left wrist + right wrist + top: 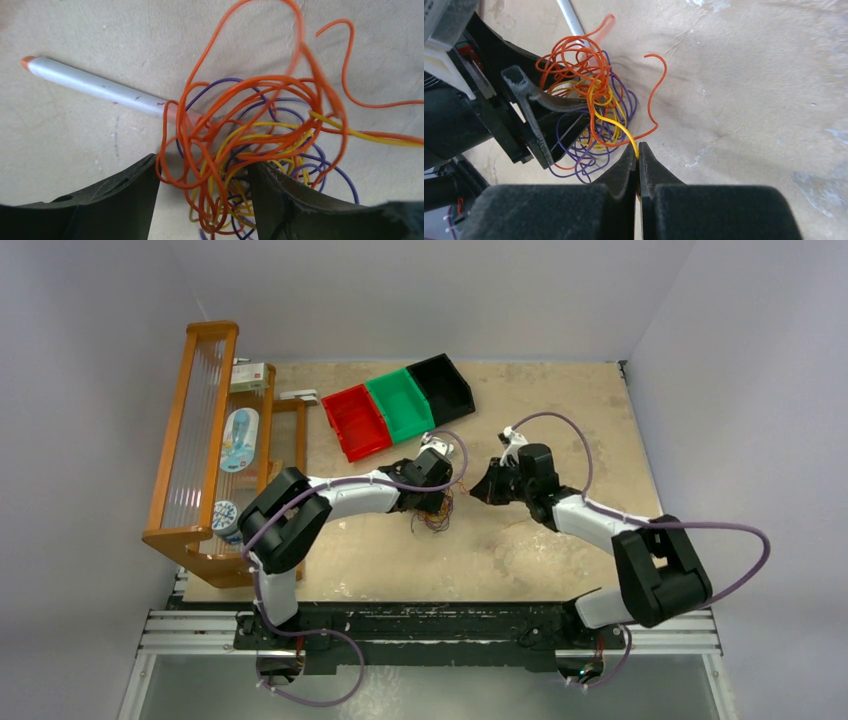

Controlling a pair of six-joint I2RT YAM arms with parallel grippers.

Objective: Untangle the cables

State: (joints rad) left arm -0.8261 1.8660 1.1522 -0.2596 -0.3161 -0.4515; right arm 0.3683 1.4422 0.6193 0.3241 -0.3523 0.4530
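A tangle of orange, yellow and purple cables (436, 519) lies on the tan table, near the middle. In the left wrist view the tangle (250, 135) sits between the wide-apart fingers of my left gripper (202, 200), which is open and straddles its near part. My left gripper shows in the top view (432, 502). My right gripper (638, 152) is shut on a yellow cable (616, 125) that runs out of the tangle (589, 100). That yellow cable (365, 134) leads off to the right in the left wrist view. My right gripper (480, 488) is just right of the tangle.
A white pen with an orange tip (95, 85) lies partly under the tangle. Red (356, 422), green (399, 403) and black (441, 386) bins stand at the back. A wooden rack (205, 440) holding small items runs along the left edge.
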